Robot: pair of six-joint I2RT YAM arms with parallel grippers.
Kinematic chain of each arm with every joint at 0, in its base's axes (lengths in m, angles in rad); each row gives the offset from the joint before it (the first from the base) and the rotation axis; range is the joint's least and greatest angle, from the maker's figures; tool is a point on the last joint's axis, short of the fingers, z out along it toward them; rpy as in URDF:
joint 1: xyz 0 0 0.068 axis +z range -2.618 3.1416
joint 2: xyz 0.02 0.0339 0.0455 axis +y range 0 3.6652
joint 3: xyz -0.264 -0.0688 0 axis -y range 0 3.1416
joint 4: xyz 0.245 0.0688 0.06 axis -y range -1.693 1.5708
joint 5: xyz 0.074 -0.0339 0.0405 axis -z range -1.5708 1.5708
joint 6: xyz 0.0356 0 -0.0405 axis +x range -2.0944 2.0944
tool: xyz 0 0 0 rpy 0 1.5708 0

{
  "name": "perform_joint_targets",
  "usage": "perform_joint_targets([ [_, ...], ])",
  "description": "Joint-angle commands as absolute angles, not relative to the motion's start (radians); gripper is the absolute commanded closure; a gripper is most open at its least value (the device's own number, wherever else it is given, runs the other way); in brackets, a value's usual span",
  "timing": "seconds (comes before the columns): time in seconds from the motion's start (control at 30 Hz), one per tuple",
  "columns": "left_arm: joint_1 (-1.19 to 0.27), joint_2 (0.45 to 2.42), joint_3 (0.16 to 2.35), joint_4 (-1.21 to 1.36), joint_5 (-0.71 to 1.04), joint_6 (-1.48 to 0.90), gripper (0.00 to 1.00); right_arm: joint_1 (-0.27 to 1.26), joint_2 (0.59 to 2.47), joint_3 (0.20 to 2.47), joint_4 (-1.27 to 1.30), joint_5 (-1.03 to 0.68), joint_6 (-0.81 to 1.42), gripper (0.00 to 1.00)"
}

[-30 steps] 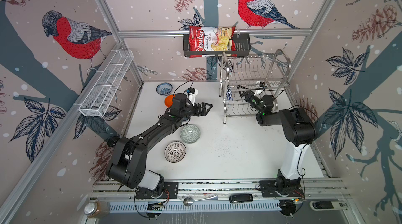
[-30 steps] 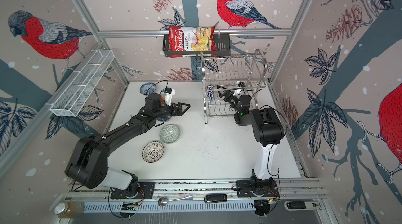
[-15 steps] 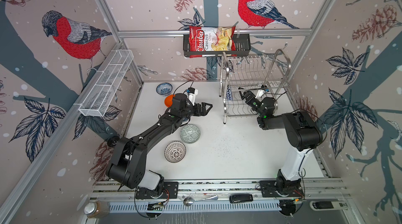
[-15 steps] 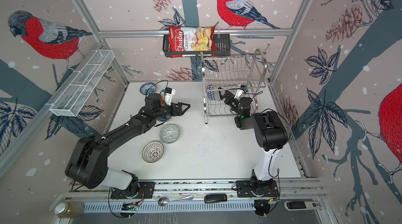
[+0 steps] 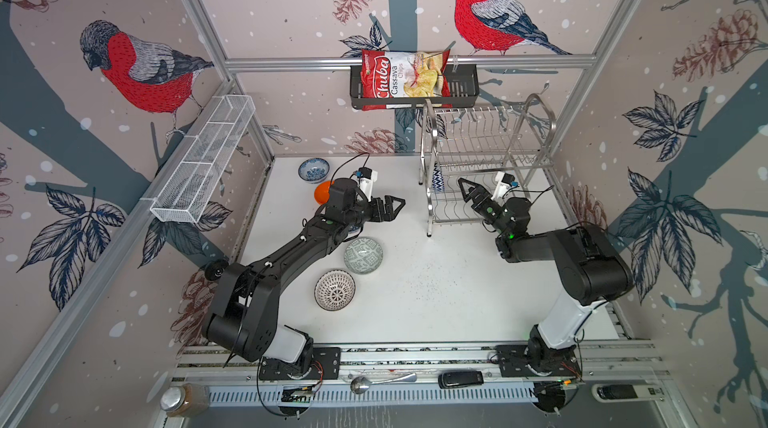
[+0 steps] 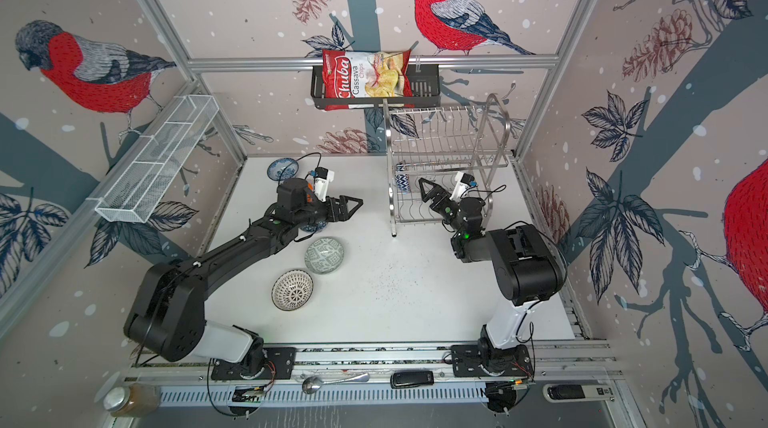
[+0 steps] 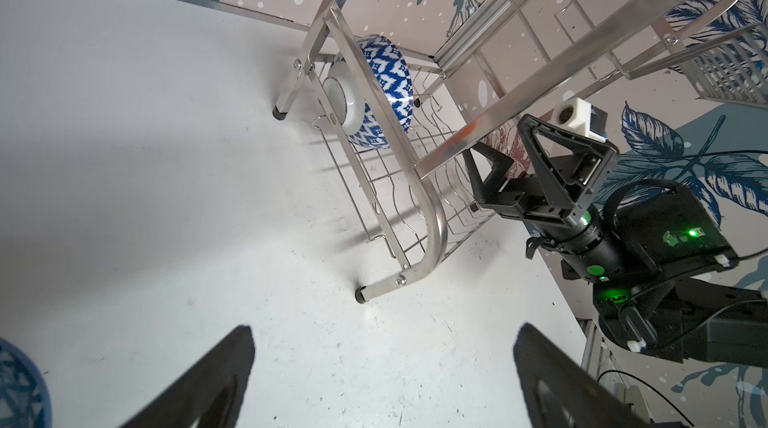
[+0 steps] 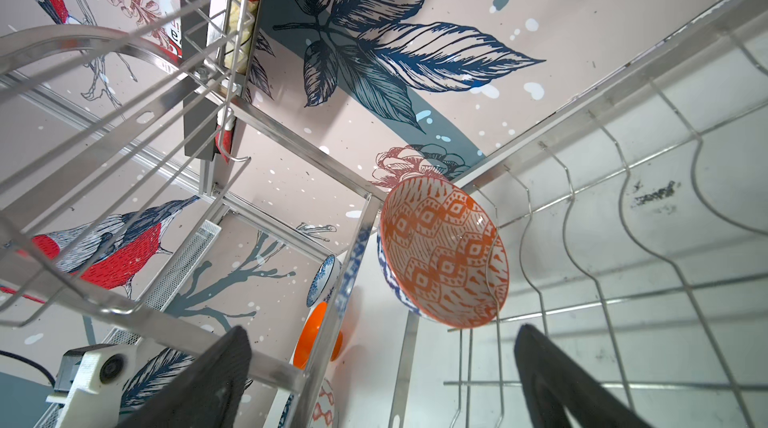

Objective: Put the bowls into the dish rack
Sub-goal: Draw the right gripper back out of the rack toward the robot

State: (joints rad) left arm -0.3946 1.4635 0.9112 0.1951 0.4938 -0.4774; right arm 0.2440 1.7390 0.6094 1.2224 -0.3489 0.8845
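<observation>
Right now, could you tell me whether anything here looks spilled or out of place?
Fine dark specks lie scattered on the white table in front of the dish rack, like spilled grit. Otherwise nothing stands out.

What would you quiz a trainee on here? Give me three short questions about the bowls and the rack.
1. True or false: the right gripper holds a bowl.
2. How many bowls stand in the dish rack?
3. Which bowl is it? A orange, B blue triangles, C grey-green.
Key: 1 false, it is open and empty. 2 one. 3 B, the blue triangle-patterned bowl, on edge in the lower tier.
</observation>
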Motion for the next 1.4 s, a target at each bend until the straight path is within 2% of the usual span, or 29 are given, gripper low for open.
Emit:
perform_joint_targets([
  [0.0,-0.394,1.464,0.923,0.192,0.482,-0.464,0.02,0.254,1.700,0.577,1.203,-0.326,0.850,0.01],
  [0.4,-0.396,1.464,0.921,0.184,0.493,-0.473,0.02,0.272,1.452,0.488,0.905,-0.228,0.750,0.00],
  [0.7,-0.426,1.467,0.928,0.159,0.497,-0.469,0.02,0.244,1.130,0.494,0.413,-0.056,0.586,0.00],
  [0.87,-0.429,1.466,0.926,0.159,0.503,-0.473,0.02,0.193,0.975,0.504,0.206,0.105,0.549,0.00],
  [0.93,-0.430,1.471,0.926,0.160,0.511,-0.477,0.02,0.143,0.960,0.497,0.189,0.124,0.548,0.00],
  [1.07,-0.430,1.486,0.925,0.163,0.523,-0.483,0.03,-0.001,1.003,0.518,0.206,0.012,0.559,0.01],
  [1.37,-0.430,1.500,0.929,0.176,0.543,-0.498,0.02,-0.095,1.167,0.607,0.253,-0.015,0.452,0.00],
])
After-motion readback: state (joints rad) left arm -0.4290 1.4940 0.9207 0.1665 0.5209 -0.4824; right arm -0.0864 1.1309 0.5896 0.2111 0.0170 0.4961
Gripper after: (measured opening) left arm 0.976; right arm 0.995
